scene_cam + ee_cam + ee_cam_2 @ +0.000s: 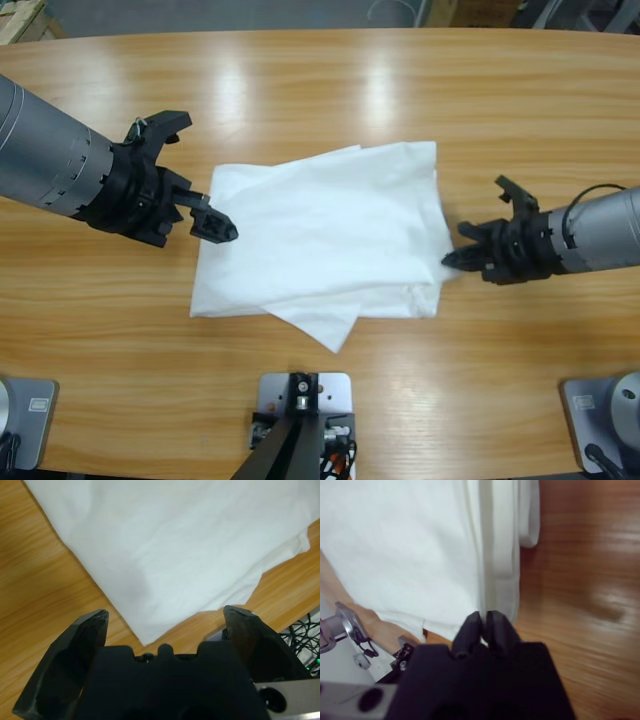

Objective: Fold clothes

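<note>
The clothes are one white shirt point(320, 235), lying folded over in a rough rectangle at the middle of the wooden table point(320, 80). My left gripper point(192, 225) comes in from the left and stands open at the shirt's left edge. In the left wrist view a corner of the shirt point(175, 545) points in between the spread jaws of the left gripper point(165, 625), which hold nothing. My right gripper point(450, 262) reaches in from the right and is shut on the shirt's lower right edge. In the right wrist view the right gripper point(484, 622) pinches a doubled hem of the shirt point(410, 545).
Bare wood runs all round the shirt, widest to the left and right. Beyond the table's near edge, the wrist views show a tangle of black cables point(305, 635) and a metal bracket point(345, 625).
</note>
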Available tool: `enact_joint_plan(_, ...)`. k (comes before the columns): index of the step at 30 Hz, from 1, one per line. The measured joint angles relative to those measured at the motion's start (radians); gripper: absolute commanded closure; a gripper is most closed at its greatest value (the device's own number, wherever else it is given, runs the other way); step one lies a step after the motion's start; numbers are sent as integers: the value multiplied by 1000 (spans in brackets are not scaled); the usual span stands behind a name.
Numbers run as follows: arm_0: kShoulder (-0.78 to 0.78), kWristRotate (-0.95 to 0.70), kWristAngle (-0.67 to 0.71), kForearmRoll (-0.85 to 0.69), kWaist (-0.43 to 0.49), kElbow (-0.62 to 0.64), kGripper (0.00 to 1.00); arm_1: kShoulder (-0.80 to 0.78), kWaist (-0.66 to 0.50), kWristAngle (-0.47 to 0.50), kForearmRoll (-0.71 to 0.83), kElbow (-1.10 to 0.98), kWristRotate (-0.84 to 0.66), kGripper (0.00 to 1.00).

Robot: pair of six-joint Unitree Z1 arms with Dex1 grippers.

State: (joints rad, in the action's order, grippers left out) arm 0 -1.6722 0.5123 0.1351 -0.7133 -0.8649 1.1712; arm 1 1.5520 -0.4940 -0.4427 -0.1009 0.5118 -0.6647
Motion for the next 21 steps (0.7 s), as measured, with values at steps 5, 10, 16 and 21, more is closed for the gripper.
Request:
enact_joint_plan(5,0,1,0,19,-2,-24,96,-116,0,11,-105,-1,-15,1000)
enact_joint_plan(10,0,10,0,32,-12,-34,96,-154,0,20,-165,-1,-41,1000)
enact_joint_plan(16,6,10,0,34,-15,-45,110,-67,-16,19,-195,-1,-98,0)
enact_joint_plan(21,27,10,0,38,-16,-73,883,-140,-20,160,-375,64,-117,613)
